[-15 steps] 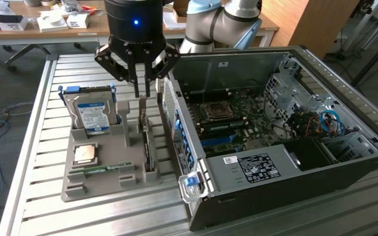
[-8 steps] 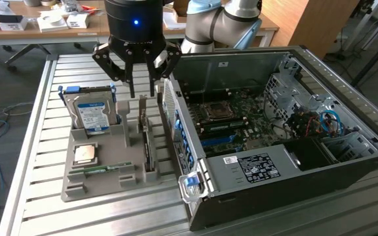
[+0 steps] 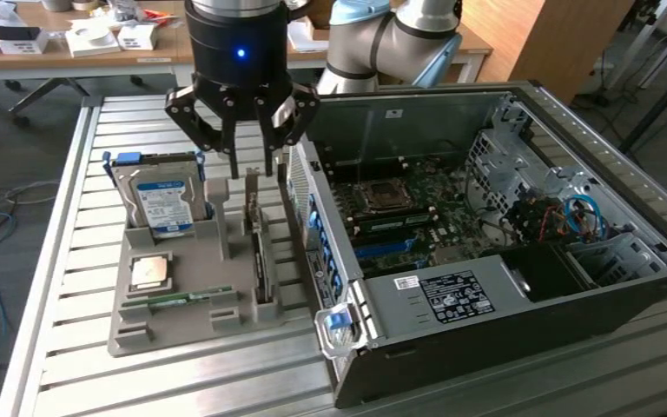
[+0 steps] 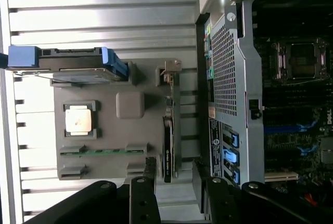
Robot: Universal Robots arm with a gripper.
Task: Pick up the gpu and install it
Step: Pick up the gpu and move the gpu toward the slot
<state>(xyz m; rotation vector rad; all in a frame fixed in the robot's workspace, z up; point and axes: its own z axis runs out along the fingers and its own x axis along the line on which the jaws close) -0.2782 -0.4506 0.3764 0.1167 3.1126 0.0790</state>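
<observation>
The gpu (image 3: 260, 252) is a thin dark card with a tan metal end, standing on edge in a slot of the grey holder (image 3: 223, 291). In the wrist view the gpu (image 4: 168, 141) runs along that holder (image 4: 114, 135). My gripper (image 3: 254, 167) hangs just above the card's far end, open, its dark fingers (image 3: 232, 161) to either side of the card's line and nothing between them. From the wrist, the gripper (image 4: 174, 195) has its fingers (image 4: 143, 195) spread, and the card runs towards the gap between them.
A blue-labelled hard drive (image 3: 167, 198) stands in the holder beside the gpu, with a square chip (image 3: 150, 272) and a green memory stick (image 3: 183, 300) nearer the front. The open computer case (image 3: 519, 287) with its motherboard (image 3: 409, 208) lies at the exterior view's right. A cluttered desk (image 3: 79, 39) stands behind.
</observation>
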